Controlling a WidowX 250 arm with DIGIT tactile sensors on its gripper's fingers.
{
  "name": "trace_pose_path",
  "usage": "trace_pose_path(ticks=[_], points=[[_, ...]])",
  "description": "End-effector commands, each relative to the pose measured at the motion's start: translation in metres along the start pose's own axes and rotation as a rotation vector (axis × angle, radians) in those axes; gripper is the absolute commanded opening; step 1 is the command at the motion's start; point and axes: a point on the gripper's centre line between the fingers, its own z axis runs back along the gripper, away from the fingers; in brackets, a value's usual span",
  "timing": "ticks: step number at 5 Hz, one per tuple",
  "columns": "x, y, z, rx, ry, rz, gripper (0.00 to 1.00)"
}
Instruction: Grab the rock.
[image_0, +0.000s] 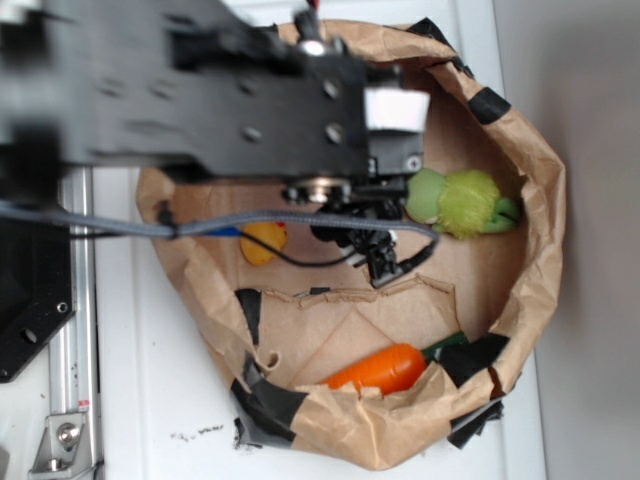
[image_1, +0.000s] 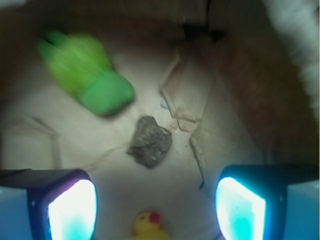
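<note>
The rock (image_1: 149, 141), a dark speckled lump, lies on the paper floor of the bag in the wrist view, just ahead of the gap between my fingers. My gripper (image_1: 156, 207) is open, its glowing pads (image_1: 72, 210) wide apart with nothing between them. In the exterior view the gripper (image_0: 375, 245) hangs inside the brown paper bag (image_0: 530, 260), and the arm hides the rock.
A fuzzy green plush toy (image_1: 87, 75) (image_0: 460, 202) lies beyond the rock to the left. A yellow duck (image_1: 148, 226) (image_0: 263, 242) sits near my fingers. An orange carrot (image_0: 385, 368) rests by the bag's near wall. Torn paper flaps (image_1: 187, 92) stick up from the floor.
</note>
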Motion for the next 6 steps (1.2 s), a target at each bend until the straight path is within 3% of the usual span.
trace_pose_path(ticks=[1,3,5,6], points=[[0.015,-0.006,-0.033,-0.063,-0.024,0.002,1.00],[0.026,-0.005,-0.045,-0.052,-0.002,0.005,1.00],[0.023,-0.001,-0.068,0.006,0.035,0.013,1.00],[0.021,-0.009,-0.076,0.019,0.005,-0.009,1.00]])
